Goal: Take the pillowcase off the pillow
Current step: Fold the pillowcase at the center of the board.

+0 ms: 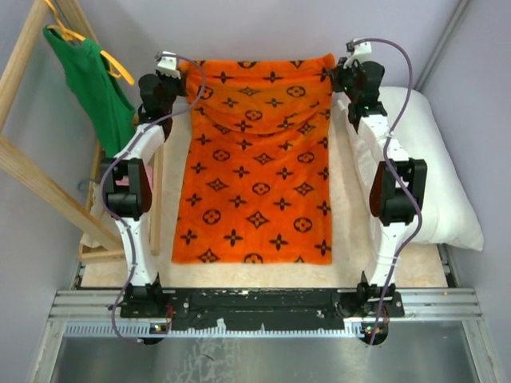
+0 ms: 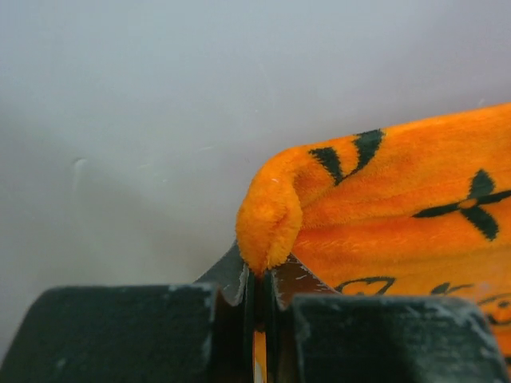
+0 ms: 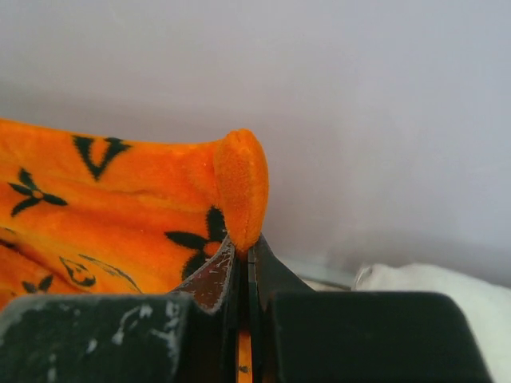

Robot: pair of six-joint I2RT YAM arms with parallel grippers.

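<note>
The orange pillowcase [image 1: 257,167] with black motifs hangs spread flat between both arms over the middle of the table. My left gripper [image 1: 180,73] is shut on its far left corner [image 2: 271,215]; the fuzzy fabric bulges out above the pinched jaws. My right gripper [image 1: 337,72] is shut on the far right corner [image 3: 239,187] in the same way. The white pillow [image 1: 435,171] lies bare along the right side of the table, outside the pillowcase; a bit of the pillow [image 3: 447,295] shows low right in the right wrist view.
A green tank top [image 1: 94,88] hangs on a yellow hanger from a wooden rack [image 1: 32,171] at the left. A grey wall [image 1: 263,28] stands close behind the grippers. The metal rail [image 1: 263,307] holding the arm bases runs along the near edge.
</note>
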